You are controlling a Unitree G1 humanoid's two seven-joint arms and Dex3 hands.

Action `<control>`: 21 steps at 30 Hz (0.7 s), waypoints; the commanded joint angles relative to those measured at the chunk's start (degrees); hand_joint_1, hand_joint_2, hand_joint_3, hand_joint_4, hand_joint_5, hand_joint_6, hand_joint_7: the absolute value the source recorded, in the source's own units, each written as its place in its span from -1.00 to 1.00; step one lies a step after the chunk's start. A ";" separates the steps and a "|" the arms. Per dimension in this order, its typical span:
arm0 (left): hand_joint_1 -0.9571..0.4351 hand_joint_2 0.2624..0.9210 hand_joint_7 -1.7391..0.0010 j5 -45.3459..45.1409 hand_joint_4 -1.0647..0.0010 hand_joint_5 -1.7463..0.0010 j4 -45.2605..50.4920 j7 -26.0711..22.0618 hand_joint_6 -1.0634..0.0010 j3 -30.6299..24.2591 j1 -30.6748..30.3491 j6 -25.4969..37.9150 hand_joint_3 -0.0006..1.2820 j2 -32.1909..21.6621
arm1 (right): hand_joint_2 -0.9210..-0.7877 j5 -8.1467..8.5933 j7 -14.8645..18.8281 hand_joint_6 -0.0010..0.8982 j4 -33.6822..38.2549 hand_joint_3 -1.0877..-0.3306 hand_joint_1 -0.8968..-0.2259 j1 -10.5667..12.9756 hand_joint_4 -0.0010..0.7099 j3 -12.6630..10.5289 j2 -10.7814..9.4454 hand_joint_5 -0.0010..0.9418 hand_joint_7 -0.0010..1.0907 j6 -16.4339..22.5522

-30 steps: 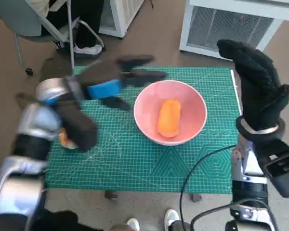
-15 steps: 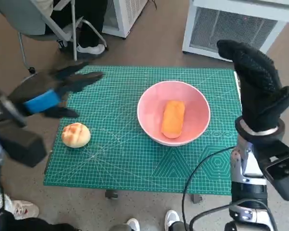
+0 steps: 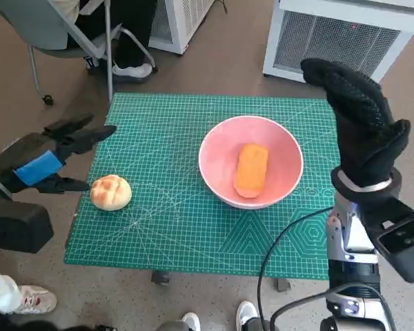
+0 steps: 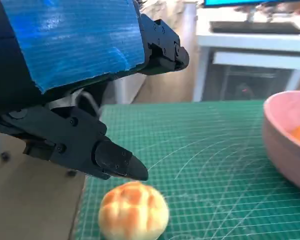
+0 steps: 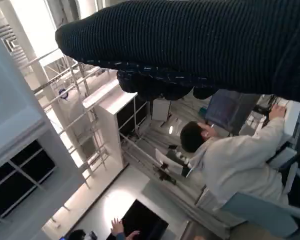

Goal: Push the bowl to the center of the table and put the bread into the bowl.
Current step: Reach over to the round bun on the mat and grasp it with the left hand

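A pink bowl (image 3: 221,148) stands near the middle of the green cutting mat, its rim (image 4: 285,120) at the edge of the left wrist view. An orange oblong bread (image 3: 251,169) lies inside it. A round golden bun (image 3: 110,192) (image 4: 134,211) lies on the mat near its left edge. My left hand (image 3: 45,155) hovers off the mat's left side, empty with fingers (image 4: 115,162) spread, one fingertip just above the bun. My gloved right hand (image 3: 359,117) is raised upright over the mat's right edge, flat and empty.
The green mat (image 3: 179,227) covers the small table. A chair (image 3: 55,27) and a person's shoes stand beyond the far left corner. White cabinets (image 3: 345,38) stand behind the table. A black cable (image 3: 276,255) hangs by my right arm. A seated person (image 5: 230,160) shows in the right wrist view.
My left hand has swung from beside the bowl leftward past the mat's edge, uncovering the bun. The right hand stays raised. The bowl and bread have not moved; the camera shifted a little.
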State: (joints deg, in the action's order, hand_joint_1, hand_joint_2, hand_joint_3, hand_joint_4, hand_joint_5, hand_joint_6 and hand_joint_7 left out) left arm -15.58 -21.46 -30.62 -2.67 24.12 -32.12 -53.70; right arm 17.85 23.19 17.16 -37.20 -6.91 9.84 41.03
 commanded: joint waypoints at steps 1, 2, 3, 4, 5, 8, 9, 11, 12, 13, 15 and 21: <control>-0.14 0.73 0.97 -1.61 0.58 0.99 -0.93 1.21 0.41 1.09 -0.51 1.55 -1.00 0.36 | -1.00 0.34 0.83 -1.00 1.22 -0.34 0.06 -0.13 -1.00 0.09 -0.34 -0.07 0.06 -0.78; -0.14 0.73 0.97 -1.78 0.58 0.99 -1.12 1.32 0.40 1.34 -0.45 1.79 -1.00 0.50 | -1.00 0.38 0.90 -1.00 1.36 -0.34 0.06 -0.20 -1.00 0.07 -0.33 -0.07 0.06 -0.74; -0.14 0.73 0.97 -2.15 0.57 0.99 -1.59 1.37 0.40 1.84 -0.29 2.14 -1.00 0.75 | -1.00 0.38 0.94 -1.00 1.38 -0.34 0.07 -0.25 -1.00 0.08 -0.34 -0.07 0.06 -0.72; -0.14 0.73 0.97 -2.42 0.57 0.99 -1.92 1.43 0.40 2.22 -0.13 2.40 -1.00 0.92 | -1.00 0.41 1.00 -1.00 1.48 -0.35 0.07 -0.31 -1.00 0.06 -0.33 -0.07 0.06 -0.69; -0.14 0.73 0.97 -2.79 0.56 0.99 -2.52 1.42 0.39 2.79 0.14 2.75 -1.00 1.22 | -1.00 0.42 1.08 -1.00 1.54 -0.35 0.08 -0.33 -1.00 0.06 -0.29 -0.07 0.06 -0.61; -0.13 0.73 0.97 -3.59 0.55 0.99 -4.04 1.39 0.38 4.26 1.01 3.69 -1.00 1.99 | -1.00 0.55 1.39 -1.00 1.90 -0.35 0.08 -0.51 -1.00 -0.01 -0.15 -0.07 0.06 -0.45; -0.13 0.73 0.97 -3.81 0.55 0.99 -4.69 1.18 0.38 4.89 1.35 4.22 -1.00 2.42 | -1.00 0.62 1.51 -1.00 1.92 -0.34 0.08 -0.58 -1.00 -0.03 -0.08 -0.06 0.06 -0.46; -0.11 0.73 0.97 -4.17 0.53 0.99 -5.85 0.85 0.37 5.97 2.01 5.08 -1.00 3.18 | -1.00 0.78 1.80 -1.00 2.02 -0.34 0.08 -0.69 -1.00 -0.10 0.06 -0.06 0.07 -0.47; -0.11 0.73 0.97 -4.46 0.53 0.99 -6.86 0.63 0.37 6.73 2.56 5.57 -1.00 3.76 | -1.00 0.83 1.92 -1.00 1.86 -0.34 0.08 -0.68 -1.00 -0.11 0.15 -0.06 0.07 -0.53; -0.10 0.72 0.97 -4.68 0.52 0.99 -7.58 0.54 0.36 7.25 2.99 5.87 -1.00 4.14 | -1.00 0.88 2.02 -1.00 1.80 -0.34 0.08 -0.70 -1.00 -0.14 0.21 -0.06 0.07 -0.57; -0.08 0.72 0.97 -5.10 0.51 0.98 -9.43 0.20 0.35 8.46 4.08 6.60 -1.00 5.17 | -1.00 0.84 2.16 -1.00 1.66 -0.34 0.08 -0.72 -1.00 -0.20 0.40 -0.06 0.07 -0.55; 0.01 0.71 0.95 -6.18 0.44 0.98 -14.78 0.04 0.28 11.36 6.80 7.41 -1.00 7.59 | -1.00 0.67 2.59 -1.00 1.66 -0.35 0.08 -0.75 -1.00 -0.43 0.81 -0.06 0.07 -0.17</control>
State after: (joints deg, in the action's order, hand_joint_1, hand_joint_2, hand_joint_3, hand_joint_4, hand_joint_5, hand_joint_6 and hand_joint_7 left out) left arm -20.65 -33.66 -30.37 7.21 28.58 -25.18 -47.05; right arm 18.20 24.98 18.38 -38.27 -6.97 10.18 41.04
